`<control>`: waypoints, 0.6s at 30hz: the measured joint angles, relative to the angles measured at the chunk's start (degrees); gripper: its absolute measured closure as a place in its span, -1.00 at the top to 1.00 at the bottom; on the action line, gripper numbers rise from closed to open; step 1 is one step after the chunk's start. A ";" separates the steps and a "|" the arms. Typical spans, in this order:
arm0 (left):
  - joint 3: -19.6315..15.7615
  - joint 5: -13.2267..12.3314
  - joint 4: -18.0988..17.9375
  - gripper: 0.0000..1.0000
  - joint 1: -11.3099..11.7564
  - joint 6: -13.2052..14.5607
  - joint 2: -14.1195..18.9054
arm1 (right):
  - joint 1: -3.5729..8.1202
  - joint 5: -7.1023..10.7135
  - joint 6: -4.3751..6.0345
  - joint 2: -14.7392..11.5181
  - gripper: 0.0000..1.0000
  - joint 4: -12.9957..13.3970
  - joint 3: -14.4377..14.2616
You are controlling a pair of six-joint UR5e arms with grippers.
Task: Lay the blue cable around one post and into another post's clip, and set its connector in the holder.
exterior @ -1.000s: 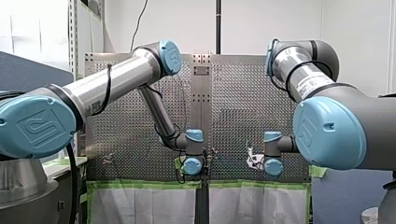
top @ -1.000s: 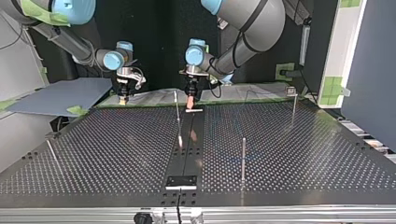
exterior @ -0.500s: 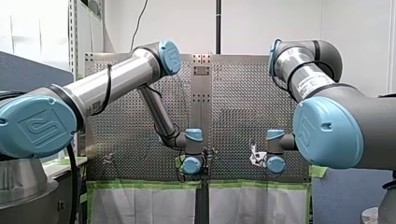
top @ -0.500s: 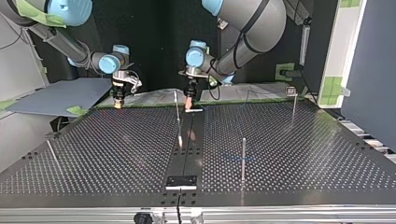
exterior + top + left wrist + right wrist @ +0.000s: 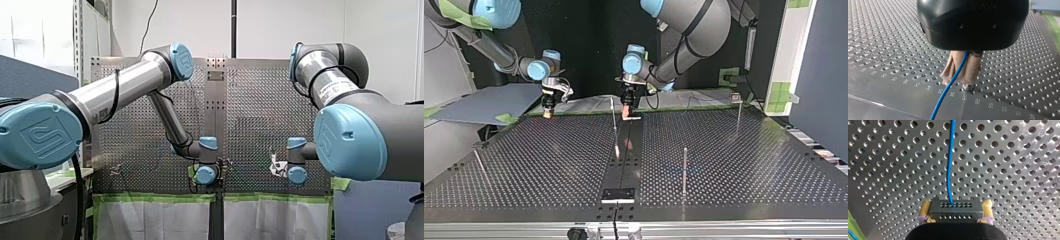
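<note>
our left gripper (image 5: 961,83) clamps the blue cable (image 5: 951,81) just above the table (image 5: 885,50); our right gripper (image 5: 956,207) pinches its connector (image 5: 955,213). it looks light and floppy, so we'd guide it from these two grips, gently taut.

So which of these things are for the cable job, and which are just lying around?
For the job: blue cable, held in my left pincer; black connector, held in my right pincer; upright post; post with a clip.
Just lying about: grey board at the top view's left; green tape.
</note>
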State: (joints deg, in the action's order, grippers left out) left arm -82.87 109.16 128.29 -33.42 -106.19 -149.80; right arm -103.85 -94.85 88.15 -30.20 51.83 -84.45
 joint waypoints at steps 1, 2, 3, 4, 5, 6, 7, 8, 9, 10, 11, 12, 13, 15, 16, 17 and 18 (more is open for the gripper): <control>0.00 0.07 0.01 -1.00 0.04 0.04 0.00 | 0.03 0.00 0.01 0.00 -0.95 -0.05 0.03; 0.01 0.11 0.03 -1.00 0.07 0.08 0.00 | 0.07 0.00 0.00 0.00 -0.95 -0.11 0.06; 0.01 0.13 0.11 -1.00 0.11 0.14 0.00 | 0.11 0.00 -0.02 0.00 -0.95 -0.21 0.08; 0.01 0.15 0.24 -0.87 0.13 0.18 0.00 | 0.13 0.00 -0.03 0.00 -0.95 -0.27 0.08; 0.01 0.17 0.45 -0.72 0.14 0.23 0.00 | 0.15 0.00 -0.04 0.00 -0.95 -0.31 0.09; 0.01 0.18 0.84 -0.72 0.15 0.29 0.00 | 0.15 0.00 -0.06 0.00 -0.95 -0.35 0.09; 0.01 0.19 1.20 -0.43 0.14 0.38 0.00 | 0.16 0.01 -0.08 0.00 -0.95 -0.38 0.09; 0.01 0.20 1.55 -0.18 0.12 0.54 0.00 | 0.16 0.00 -0.09 0.00 -0.95 -0.44 0.09; 0.01 0.22 2.01 -0.18 0.12 0.83 0.00 | 0.17 0.01 -0.12 0.00 -0.95 -0.53 0.10; 0.00 0.29 2.40 0.22 0.10 1.11 0.00 | 0.17 0.01 -0.13 0.00 -0.95 -0.60 0.10; 0.00 0.42 2.80 0.52 0.07 1.42 0.01 | 0.17 0.01 -0.14 0.00 -0.95 -0.67 0.10; 0.00 0.66 3.29 0.52 0.01 1.85 0.04 | 0.18 0.02 -0.14 0.00 -0.95 -0.73 0.11; 0.00 0.88 3.62 0.81 -0.05 2.18 0.06 | 0.18 0.02 -0.15 0.00 -0.95 -0.78 0.10; -0.04 1.50 4.49 1.00 -0.24 3.00 0.05 | 0.18 0.03 -0.15 0.00 -0.95 -0.88 0.10; -0.07 1.71 4.93 1.00 -0.32 3.41 0.05 | 0.18 0.02 -0.13 0.00 -0.95 -0.92 0.10; -0.14 1.87 5.34 1.00 -0.41 3.83 0.07 | 0.18 0.02 -0.10 0.00 -0.95 -0.95 0.10; -0.36 2.01 5.90 1.00 -0.52 4.41 0.22 | 0.18 0.01 -0.06 0.00 -0.95 -0.98 0.11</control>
State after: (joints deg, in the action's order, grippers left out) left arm -83.23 111.16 134.20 -33.94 -101.77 -149.58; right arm -103.67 -94.83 88.09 -30.20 50.85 -84.34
